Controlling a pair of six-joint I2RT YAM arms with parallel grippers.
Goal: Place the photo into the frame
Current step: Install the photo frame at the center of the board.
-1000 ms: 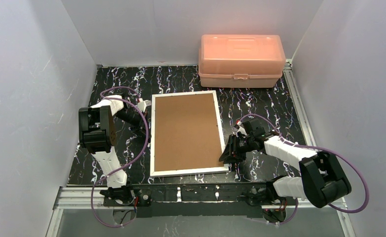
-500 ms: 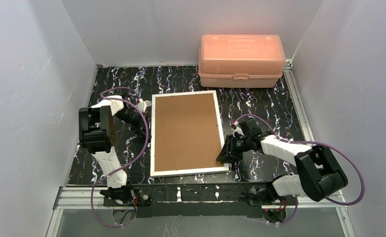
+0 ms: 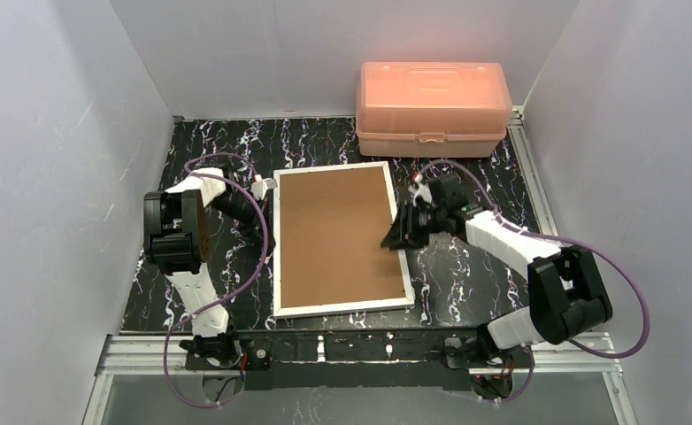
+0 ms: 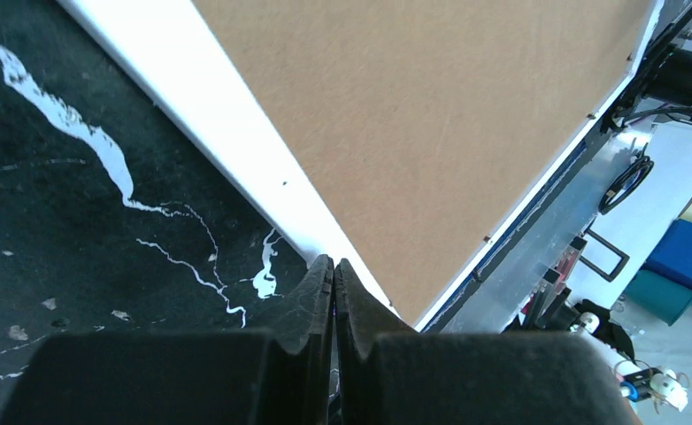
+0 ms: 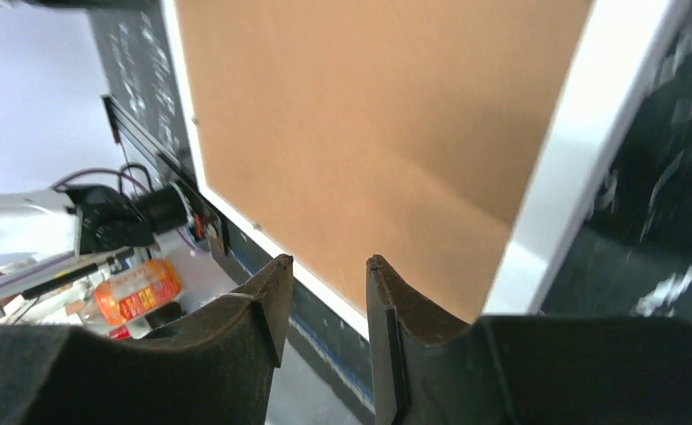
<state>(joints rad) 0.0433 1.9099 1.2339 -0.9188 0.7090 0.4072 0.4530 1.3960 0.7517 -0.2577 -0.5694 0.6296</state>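
Frame (image 3: 341, 237): white-edged, brown back upward, flat at the centre of the marbled table (image 3: 466, 177). Right gripper (image 3: 395, 239): jaws partly apart, nothing between them, tips over the frame's right edge. Left gripper (image 4: 334, 266): jaws pressed together, empty, tip at the frame's left edge.

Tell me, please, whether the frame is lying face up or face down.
Face down: the frame lies flat, its brown back showing inside the white border.

The frame (image 3: 338, 239) lies on the table (image 3: 466, 288), box (image 3: 433, 97) behind.
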